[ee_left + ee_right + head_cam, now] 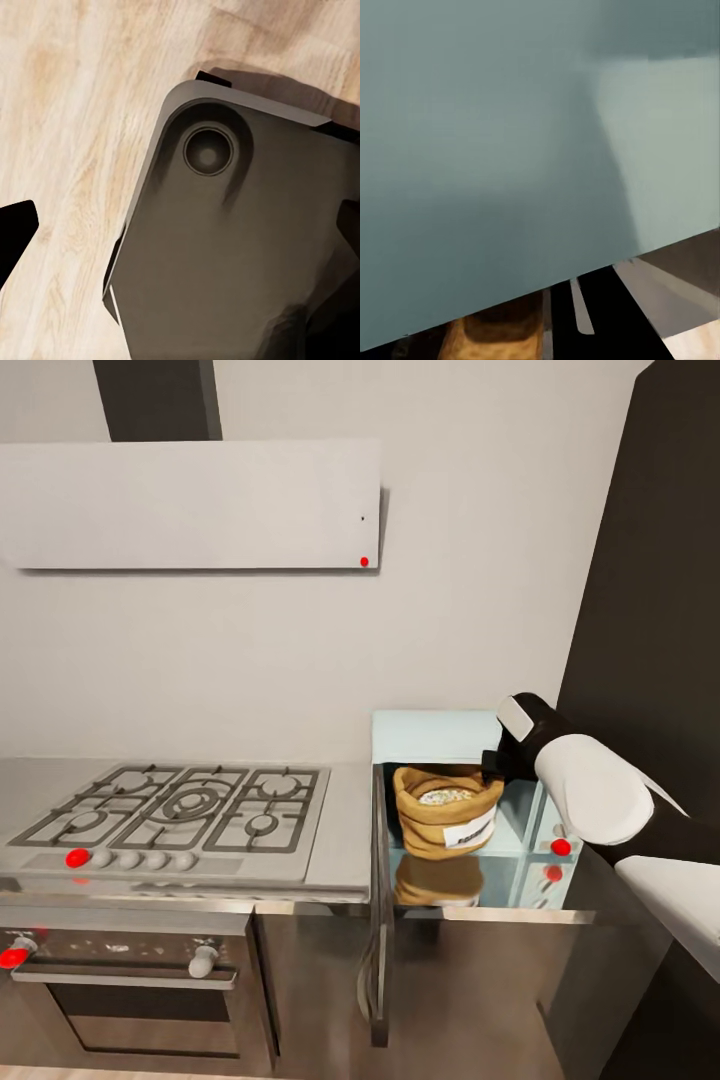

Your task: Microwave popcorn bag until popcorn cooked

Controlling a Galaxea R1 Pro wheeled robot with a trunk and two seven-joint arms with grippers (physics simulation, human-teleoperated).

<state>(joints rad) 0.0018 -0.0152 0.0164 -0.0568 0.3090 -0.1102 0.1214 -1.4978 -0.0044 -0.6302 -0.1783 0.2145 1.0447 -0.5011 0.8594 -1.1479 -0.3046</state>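
Inside the small pale blue-white microwave (pixel 440 732), whose dark glass door (pixel 379 920) hangs swung open, the tan-brown popcorn bag (pixel 446 812) stands upright with whitish-yellow popcorn (pixel 447 796) heaped at its rolled rim. The right gripper (pixel 497 763) reaches into the cavity just beside the bag's rim, its fingers hidden, so I cannot tell its spread. Left of the microwave a steel gas hob (pixel 178 807) sits on the grey glossy countertop (pixel 345 830); the left wrist view shows pale wood floor (pixel 67 112) and the robot's dark base (pixel 232 247).
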